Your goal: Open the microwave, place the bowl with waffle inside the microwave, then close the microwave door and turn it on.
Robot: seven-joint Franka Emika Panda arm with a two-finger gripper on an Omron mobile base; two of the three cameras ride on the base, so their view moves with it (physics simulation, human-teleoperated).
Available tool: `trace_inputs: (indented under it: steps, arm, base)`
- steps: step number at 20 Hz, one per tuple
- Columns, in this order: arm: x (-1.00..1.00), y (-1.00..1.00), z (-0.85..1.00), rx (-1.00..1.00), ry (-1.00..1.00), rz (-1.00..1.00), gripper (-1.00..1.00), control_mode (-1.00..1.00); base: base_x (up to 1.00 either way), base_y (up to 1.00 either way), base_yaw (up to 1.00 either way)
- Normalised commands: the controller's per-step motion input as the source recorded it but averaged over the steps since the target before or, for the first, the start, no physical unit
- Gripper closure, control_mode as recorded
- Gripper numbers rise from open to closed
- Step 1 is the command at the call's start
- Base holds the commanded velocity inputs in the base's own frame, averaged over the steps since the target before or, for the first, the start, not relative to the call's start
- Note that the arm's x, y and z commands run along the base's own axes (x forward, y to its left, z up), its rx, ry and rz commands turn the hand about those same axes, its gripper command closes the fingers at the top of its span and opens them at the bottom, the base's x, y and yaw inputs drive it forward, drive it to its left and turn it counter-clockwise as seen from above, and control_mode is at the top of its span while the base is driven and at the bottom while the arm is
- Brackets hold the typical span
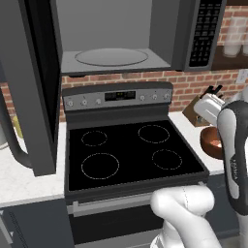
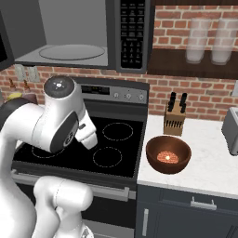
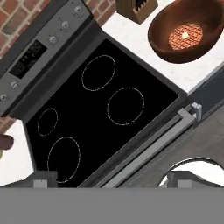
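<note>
Microwave sits above the stove, cavity exposed, round glass turntable visible inside, button panel at its right. Microwave door swung fully open to the left, edge-on in the left base view, curved bar handle hanging at its lower end. Bowl stands upright on the white counter just right of the stove, in front of the knife block; waffle lies flat in the bowl bottom. Gripper released, jaws spread wide, nothing between them, hovering over the front edge of the stove and looking down at the burner rings; bowl well apart from it at the upper right of the hand view. Toaster at the far right of the counter. Two glasses on the shelf above the bowl
</note>
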Motion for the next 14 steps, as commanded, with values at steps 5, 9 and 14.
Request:
trace_inputs:
  steps: [5,9,14]
  arm:
    - [-0.02,-1.0,-0.45,0.0,0.08,-0.51,-1.0,-1.0]
    - [0.0,-1.0,-0.45,0.0,0.13,-0.5,-1.0,-1.0]
    - [0.0,-0.91,-0.43,0.02,0.2,-0.22,-1.0,-1.0]
  base:
    - [0.0,0.0,0.0]
    - [0.0,0.0,0.0]
    - [0.0,0.0,0.0]
